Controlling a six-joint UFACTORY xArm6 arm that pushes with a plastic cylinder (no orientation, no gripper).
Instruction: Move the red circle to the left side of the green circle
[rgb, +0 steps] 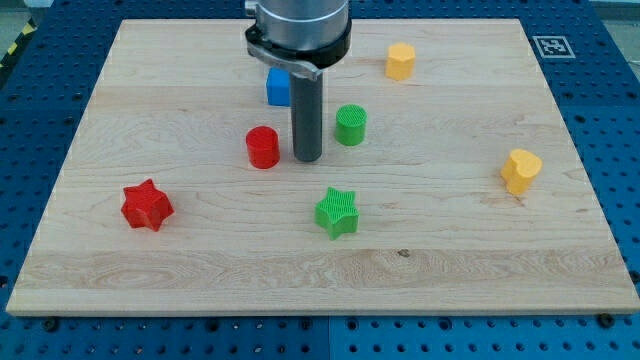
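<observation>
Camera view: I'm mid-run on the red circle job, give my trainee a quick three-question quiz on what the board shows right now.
1. True or false: my tip stands between the red circle and the green circle.
2. Which block lies nearest the view's bottom? A) green star B) blue block C) yellow hexagon
3. Fill in: the yellow heart sits near the view's ____ edge of the board.

Key:
1. True; the red circle is on the tip's left in the view, the green circle on its right.
2. A.
3. Right.
</observation>
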